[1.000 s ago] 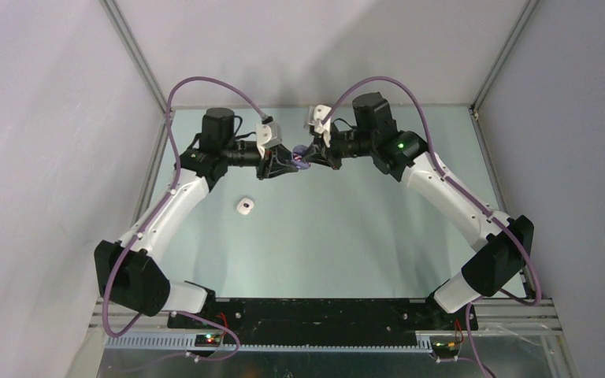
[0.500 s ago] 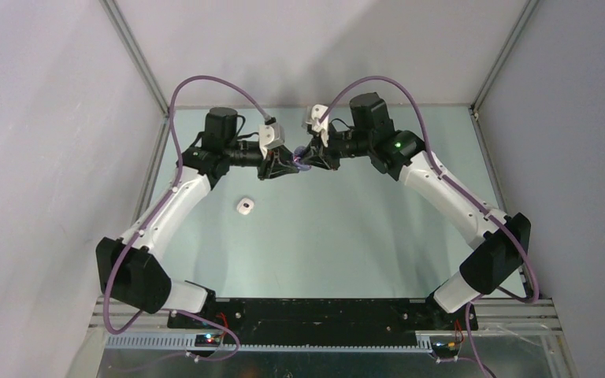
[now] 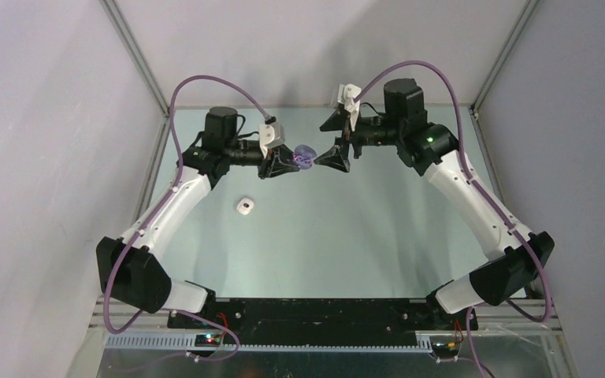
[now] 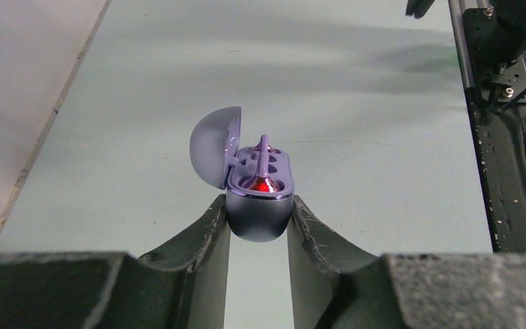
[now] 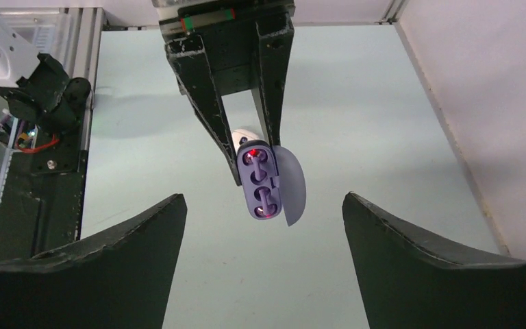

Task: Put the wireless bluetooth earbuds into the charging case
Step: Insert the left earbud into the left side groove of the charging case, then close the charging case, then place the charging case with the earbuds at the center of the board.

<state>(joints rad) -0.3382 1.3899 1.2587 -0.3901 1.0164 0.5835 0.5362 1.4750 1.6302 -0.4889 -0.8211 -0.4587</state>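
The left claw [image 4: 258,205] is clamped on the purple charging case [image 4: 250,171], lid open. The right claw [image 3: 335,142] stands spread apart near the case, not touching it.

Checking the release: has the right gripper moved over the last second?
Yes. The right gripper has pulled back rightward, farther from the small white item and off the purple case; it now stands open.

Clamps purple case [image 4: 259,205] in left claw [image 3: 293,162] at upper centre; holds right claw [image 3: 333,142] spread wide opposite, apart.
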